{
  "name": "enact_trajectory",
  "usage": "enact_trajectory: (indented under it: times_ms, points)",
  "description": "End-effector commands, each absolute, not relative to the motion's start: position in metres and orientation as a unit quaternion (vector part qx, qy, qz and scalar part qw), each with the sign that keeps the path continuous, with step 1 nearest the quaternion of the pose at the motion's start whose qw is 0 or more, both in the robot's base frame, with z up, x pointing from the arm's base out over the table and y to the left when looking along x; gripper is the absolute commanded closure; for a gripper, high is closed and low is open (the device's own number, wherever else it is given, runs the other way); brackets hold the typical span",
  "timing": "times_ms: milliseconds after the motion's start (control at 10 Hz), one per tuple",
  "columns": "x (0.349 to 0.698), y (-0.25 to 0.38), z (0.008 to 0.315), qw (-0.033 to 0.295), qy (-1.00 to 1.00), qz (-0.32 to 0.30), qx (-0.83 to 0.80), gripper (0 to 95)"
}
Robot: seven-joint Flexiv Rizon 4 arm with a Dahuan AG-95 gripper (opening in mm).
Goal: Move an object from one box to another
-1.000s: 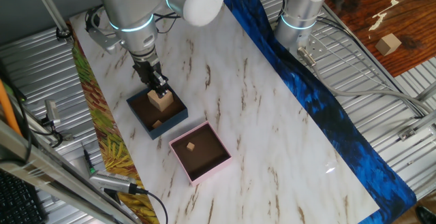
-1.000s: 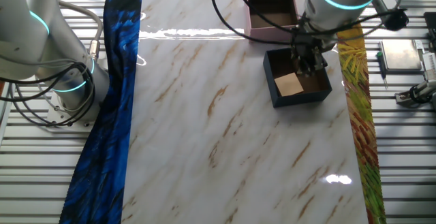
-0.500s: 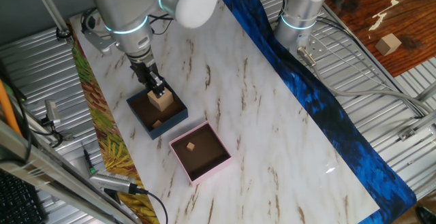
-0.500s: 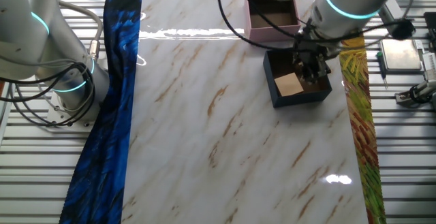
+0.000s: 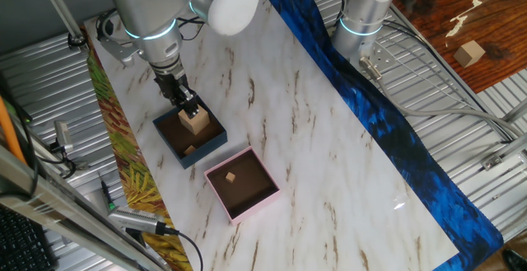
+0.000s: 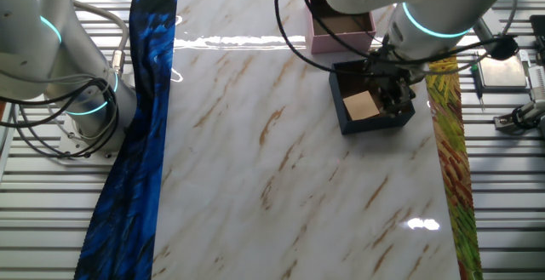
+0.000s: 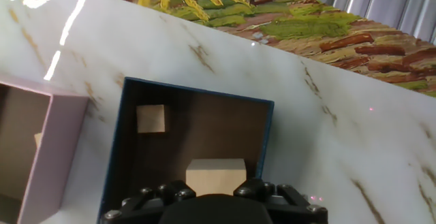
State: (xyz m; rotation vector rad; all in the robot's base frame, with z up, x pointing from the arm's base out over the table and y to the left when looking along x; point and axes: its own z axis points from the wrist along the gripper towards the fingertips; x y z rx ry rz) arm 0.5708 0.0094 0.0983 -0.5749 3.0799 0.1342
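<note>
Hand view shows you the gripper [image 7: 214, 200] sitting low at the bottom edge, looking down into the dark blue box [image 7: 129, 115]. A large pale wooden block [image 7: 216, 175] sits right at the fingertips, inside the box near its closer wall, and a small wooden cube [image 7: 150, 118] lies apart from it toward the far left corner of the brown floor. The pink box [image 7: 48, 156] stands just beside the blue one on the left, and a small pale piece shows inside it at the frame edge.

In one fixed view your arm reaches down from the upper left, with the wrist nearly upright and the gripper [image 5: 191, 108] at the top of the large block [image 5: 195, 121] in the blue box [image 5: 190, 138]. The small cube [image 5: 189, 148] rests on the box floor nearer the camera. The pink box [image 5: 240, 182] holds its own small cube [image 5: 231, 177]. The fingers look fairly open just above the large block, not closed around it.

In the other fixed view the gripper [image 6: 393, 100] hangs over the right side of the blue box [image 6: 372, 107], beside the block [image 6: 361, 105].

Compared with half a second ago, the arm has drifted slightly; the block and both boxes stay where they were.
</note>
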Motion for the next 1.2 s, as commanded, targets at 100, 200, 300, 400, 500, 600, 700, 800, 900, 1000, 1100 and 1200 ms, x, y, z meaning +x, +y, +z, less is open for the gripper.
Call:
enact_trajectory:
  times_ms: [100, 200, 300, 400, 500, 600, 700, 800, 900, 1000, 1100, 1200]
  points:
    - [0.5655, 0.0090, 0.0961, 0.008, 0.982, 0.040, -0.185, 38.0]
    - [0.5656, 0.0092, 0.0958, 0.009, 0.982, 0.040, -0.187, 38.0]
    - [0.5659, 0.0096, 0.0953, 0.009, 0.982, 0.040, -0.186, 38.0]
    - [0.5662, 0.0101, 0.0951, 0.010, 0.982, 0.040, -0.186, 38.0]
    - [0.5662, 0.0104, 0.0951, 0.012, 0.982, 0.039, -0.185, 38.0]
    - [0.5662, 0.0104, 0.0951, 0.013, 0.982, 0.039, -0.185, 38.0]
    - [0.5662, 0.0104, 0.0951, 0.013, 0.982, 0.038, -0.183, 38.0]
    - [0.5662, 0.0104, 0.0951, 0.015, 0.983, 0.039, -0.180, 38.0]
    - [0.5662, 0.0104, 0.0951, 0.018, 0.983, 0.039, -0.176, 38.0]
    - [0.5662, 0.0104, 0.0951, 0.020, 0.984, 0.037, -0.171, 38.0]
    - [0.5662, 0.0104, 0.0951, 0.020, 0.985, 0.037, -0.170, 38.0]
    - [0.5662, 0.0104, 0.0951, 0.019, 0.984, 0.038, -0.173, 38.0]
